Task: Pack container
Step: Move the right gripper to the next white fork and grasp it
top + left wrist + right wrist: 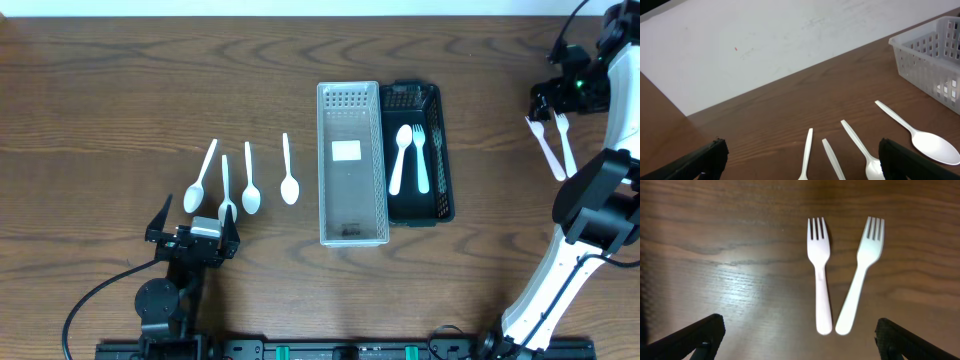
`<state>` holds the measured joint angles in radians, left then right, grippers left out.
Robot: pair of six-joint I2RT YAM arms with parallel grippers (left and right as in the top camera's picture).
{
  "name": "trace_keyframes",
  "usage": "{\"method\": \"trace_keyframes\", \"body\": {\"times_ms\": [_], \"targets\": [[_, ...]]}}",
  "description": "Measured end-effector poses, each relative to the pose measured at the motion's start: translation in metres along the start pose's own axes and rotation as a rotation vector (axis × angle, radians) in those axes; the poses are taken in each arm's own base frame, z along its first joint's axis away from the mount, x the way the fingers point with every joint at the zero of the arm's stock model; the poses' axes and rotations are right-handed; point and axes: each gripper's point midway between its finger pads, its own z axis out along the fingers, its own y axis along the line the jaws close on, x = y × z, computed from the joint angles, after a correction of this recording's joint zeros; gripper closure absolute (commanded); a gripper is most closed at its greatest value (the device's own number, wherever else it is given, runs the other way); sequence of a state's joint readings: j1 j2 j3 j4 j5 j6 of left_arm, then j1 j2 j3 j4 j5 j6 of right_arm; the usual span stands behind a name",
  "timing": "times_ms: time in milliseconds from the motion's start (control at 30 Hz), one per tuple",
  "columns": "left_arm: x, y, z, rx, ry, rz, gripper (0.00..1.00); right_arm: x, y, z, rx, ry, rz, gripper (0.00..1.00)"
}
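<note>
Two containers stand side by side mid-table: a clear slotted one, empty but for a white label, and a black one holding a white spoon and fork. Several white spoons lie in a row on the left. My left gripper hovers open at their bowl ends. In the left wrist view their handles run between its open fingers. Two white forks lie at the far right. My right gripper is open just behind them, and the forks lie ahead of its fingers.
The wooden table's far edge meets a white wall. The clear container's corner shows at the left wrist view's right. The right arm's white link crosses the lower right. A black cable trails from the left gripper.
</note>
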<state>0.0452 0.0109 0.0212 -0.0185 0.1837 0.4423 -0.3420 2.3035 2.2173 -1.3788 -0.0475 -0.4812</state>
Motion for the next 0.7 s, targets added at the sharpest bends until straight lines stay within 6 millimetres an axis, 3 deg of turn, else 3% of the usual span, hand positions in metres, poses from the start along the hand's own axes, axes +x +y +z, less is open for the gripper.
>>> {"method": "trace_keyframes", "body": {"times_ms": [300,700], "targets": [[0.0,0.0,0.0,0.0,0.0,0.0,0.02,0.007,-0.007,0.042,0.036,0.028,-0.088,0.01],[0.0,0.0,0.0,0.0,0.0,0.0,0.02,0.026,0.0,0.078,0.012,0.076,-0.126,0.01]]}}
